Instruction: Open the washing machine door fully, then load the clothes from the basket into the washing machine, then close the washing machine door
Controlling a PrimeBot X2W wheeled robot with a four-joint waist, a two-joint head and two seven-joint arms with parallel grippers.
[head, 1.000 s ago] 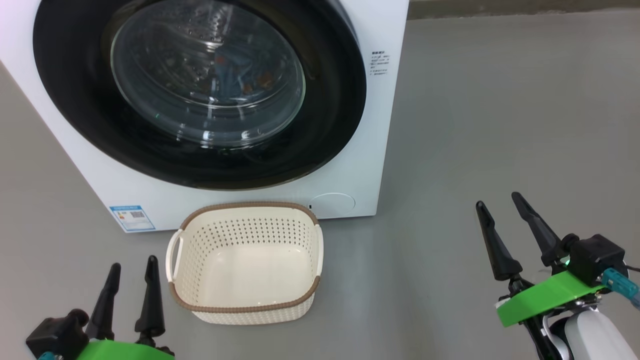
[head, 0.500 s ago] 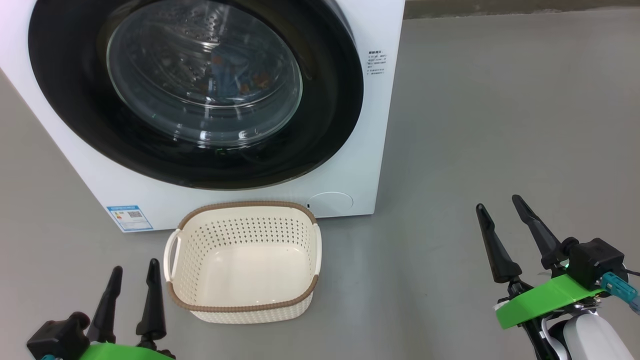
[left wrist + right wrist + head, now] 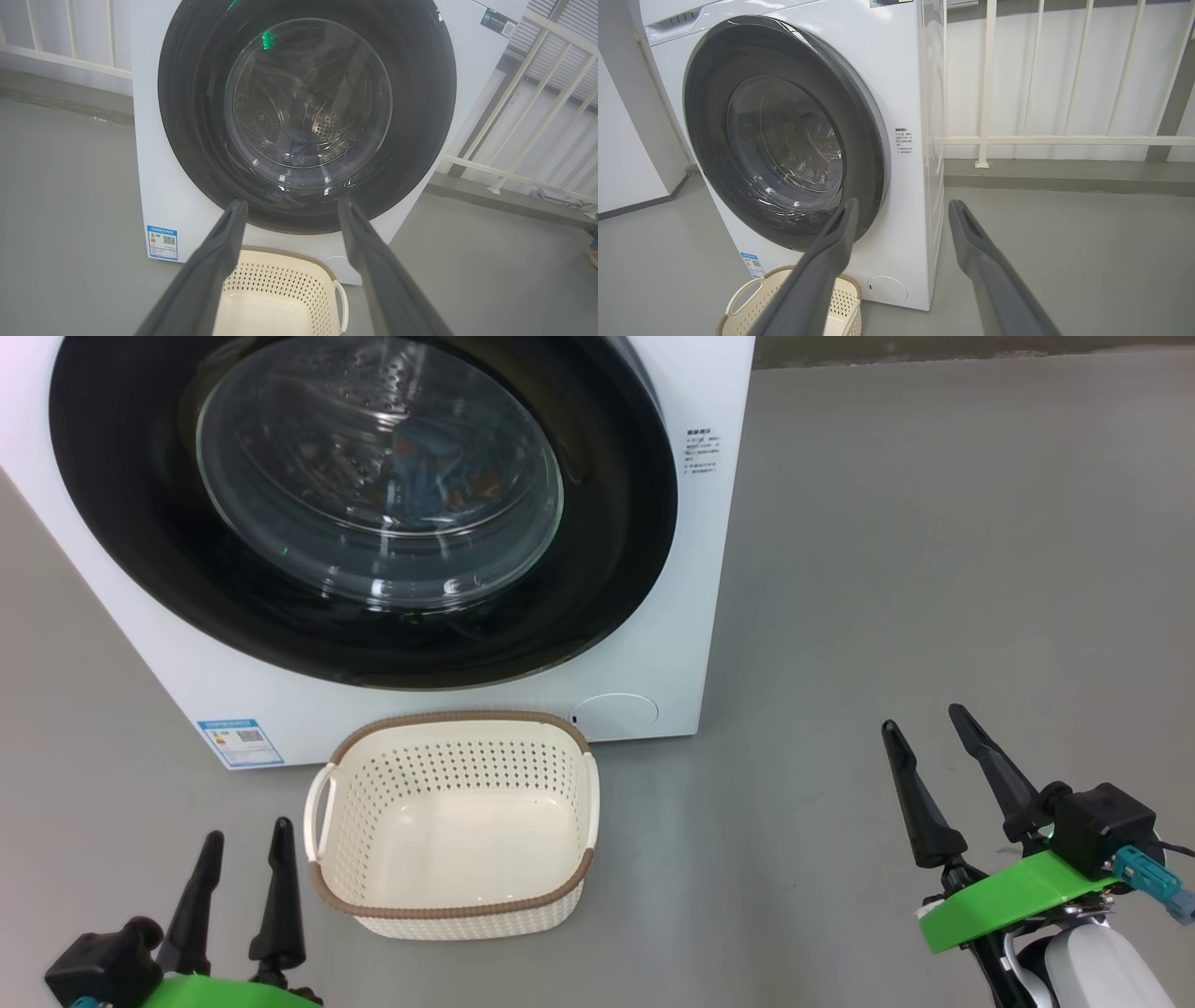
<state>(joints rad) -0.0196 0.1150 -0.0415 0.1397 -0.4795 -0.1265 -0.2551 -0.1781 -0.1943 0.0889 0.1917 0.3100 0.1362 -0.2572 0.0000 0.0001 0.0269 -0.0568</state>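
Grey floor (image 3: 934,569); left gripper (image 3: 248,829), right gripper (image 3: 922,718) both spread; basket (image 3: 448,903) just right of left; washing machine door (image 3: 607,569) closed ahead

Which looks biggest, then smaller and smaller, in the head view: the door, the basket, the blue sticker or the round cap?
1. door, cut off at the top edge but by far the largest
2. basket
3. blue sticker and round cap: they look about alike, so no ranking between them.
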